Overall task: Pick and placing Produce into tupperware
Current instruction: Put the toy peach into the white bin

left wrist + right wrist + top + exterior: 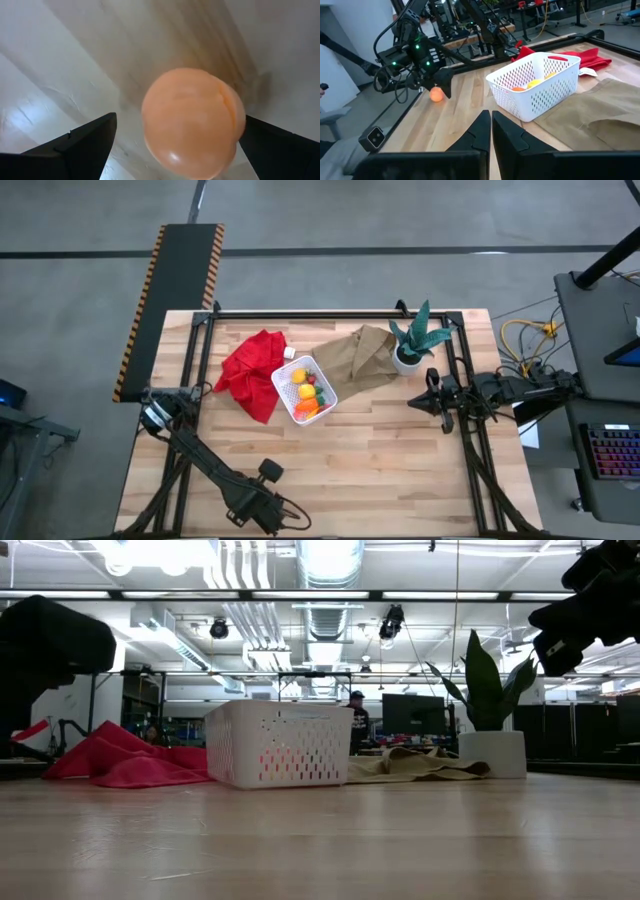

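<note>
One peach ball [192,122] sits between the spread fingers [75,145] of the left gripper [436,84] at the bench's [380,460] near left edge, low over the wood and not clamped. Well apart, the basket [290,385] holds lemons [306,390] and a carrot [306,409]. Right gripper [491,131] hangs by the plant [415,340], fingers together.
</note>
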{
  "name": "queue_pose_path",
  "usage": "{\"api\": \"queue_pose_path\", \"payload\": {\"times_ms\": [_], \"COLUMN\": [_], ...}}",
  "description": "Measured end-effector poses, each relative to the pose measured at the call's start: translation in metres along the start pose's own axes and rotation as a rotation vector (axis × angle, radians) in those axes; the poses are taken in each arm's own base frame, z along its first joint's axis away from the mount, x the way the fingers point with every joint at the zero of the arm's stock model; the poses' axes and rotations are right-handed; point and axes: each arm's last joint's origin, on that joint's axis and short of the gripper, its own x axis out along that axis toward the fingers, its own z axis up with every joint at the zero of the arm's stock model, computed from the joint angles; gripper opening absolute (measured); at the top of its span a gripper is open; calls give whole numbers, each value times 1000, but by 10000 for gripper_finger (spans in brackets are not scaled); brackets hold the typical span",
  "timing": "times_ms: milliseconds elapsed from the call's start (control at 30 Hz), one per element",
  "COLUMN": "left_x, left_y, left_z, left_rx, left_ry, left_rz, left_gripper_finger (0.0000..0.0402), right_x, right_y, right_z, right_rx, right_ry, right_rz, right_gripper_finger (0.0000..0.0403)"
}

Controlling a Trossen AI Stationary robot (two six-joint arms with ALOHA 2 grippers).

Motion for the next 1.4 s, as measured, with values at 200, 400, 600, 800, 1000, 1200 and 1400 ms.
{"api": "queue_pose_path", "payload": {"times_ms": [200,400,600,800,1000,1200,1400], "left_x": [-1,-1,-1,-1,-1,-1,-1], "left_y": [0,0,0,0,0,0,0], "left_z": [2,3,5,5,6,6,6], "left_rx": [95,217,291,291,289,290,289], "left_ry": [-20,-32,-47,-51,-53,-53,-53], "left_rz": [12,21,21,19,21,22,22], "left_gripper_finger": [386,386,382,338,301,283,264], "right_x": [0,0,0,0,0,0,0], "right_y": [0,0,0,0,0,0,0], "right_z": [0,0,0,0,0,0,0], "right_rx": [0,0,0,0,0,0,0], "right_ry": [0,-1,-1,4,4,4,4], "right_rz": [-3,-3,-3,-4,-4,-4,-4], "right_gripper_finger": [9,9,9,9,9,9,9]}}
